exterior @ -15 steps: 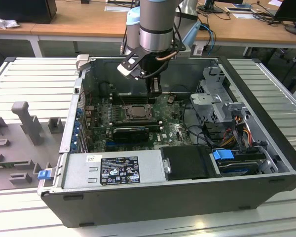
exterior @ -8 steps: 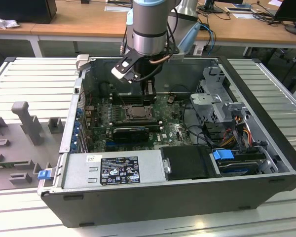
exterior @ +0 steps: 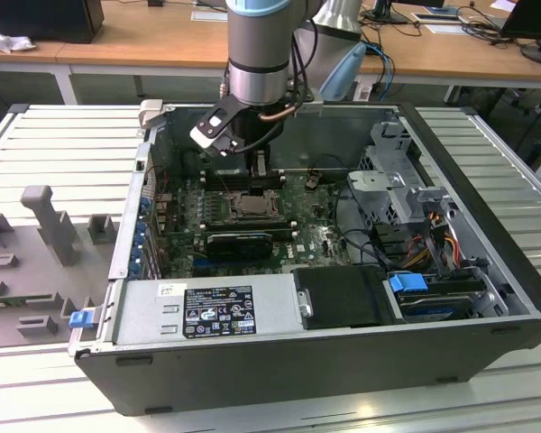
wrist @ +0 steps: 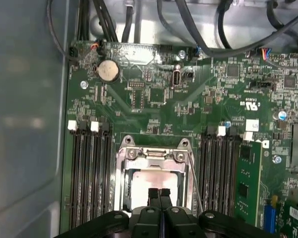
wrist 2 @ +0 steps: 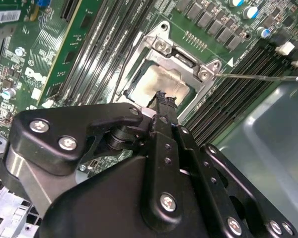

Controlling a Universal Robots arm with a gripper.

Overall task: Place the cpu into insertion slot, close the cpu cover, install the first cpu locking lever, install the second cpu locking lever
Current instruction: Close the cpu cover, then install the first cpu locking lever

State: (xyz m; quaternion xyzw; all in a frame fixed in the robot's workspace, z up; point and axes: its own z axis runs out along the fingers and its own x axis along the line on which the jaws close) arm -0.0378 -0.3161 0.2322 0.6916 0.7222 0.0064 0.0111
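Note:
The cpu lies in the insertion slot, its pale silvery-beige face showing through the window of the cpu cover. The grey metal cover lies flat over the socket. My gripper is shut, fingertips pressed together with nothing between them, right above the chip's face. In the exterior view the gripper hangs just above the socket inside the open computer case. A thin locking lever stands out sideways from one socket corner; it runs away from the socket's side.
Long black memory slots flank the socket on both sides. Cables cross beyond the board, and a coin battery sits near its edge. The grey power supply and drive cage bound the case interior.

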